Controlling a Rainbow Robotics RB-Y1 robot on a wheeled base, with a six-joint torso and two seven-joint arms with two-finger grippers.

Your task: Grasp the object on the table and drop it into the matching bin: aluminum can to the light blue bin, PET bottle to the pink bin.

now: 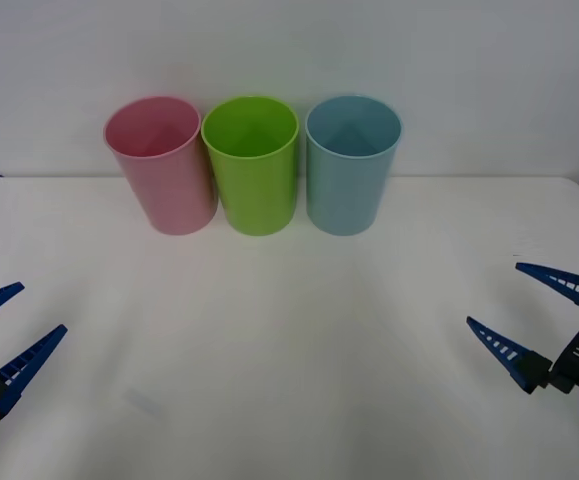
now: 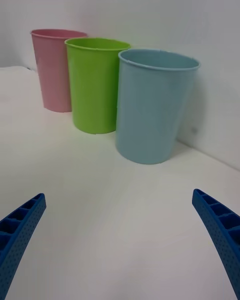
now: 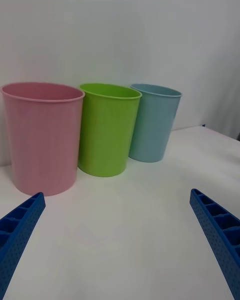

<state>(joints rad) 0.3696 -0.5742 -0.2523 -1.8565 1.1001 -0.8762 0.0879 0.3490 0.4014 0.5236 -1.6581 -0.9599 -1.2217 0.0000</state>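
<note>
Both arms raised above the table: left gripper (image 1: pixel 4 325) near left, right gripper (image 1: pixel 529 305) near right, fingers spread, empty. Pink bin (image 1: pixel 161 165), green bin (image 1: pixel 252 165), light blue bin (image 1: pixel 351 165) far centre. No can on table (image 1: pixel 289 340). Likely finished or awaiting an object.

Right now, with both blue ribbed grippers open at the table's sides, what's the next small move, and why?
Probably hold the left arm in place and draw the right arm back toward the near right. The left gripper and right gripper are open, holding nothing, at the white table's near sides; standing on it are the tall pink plastic bin, green bin and light blue bin in a far row, targets rather than things to grasp.
</note>
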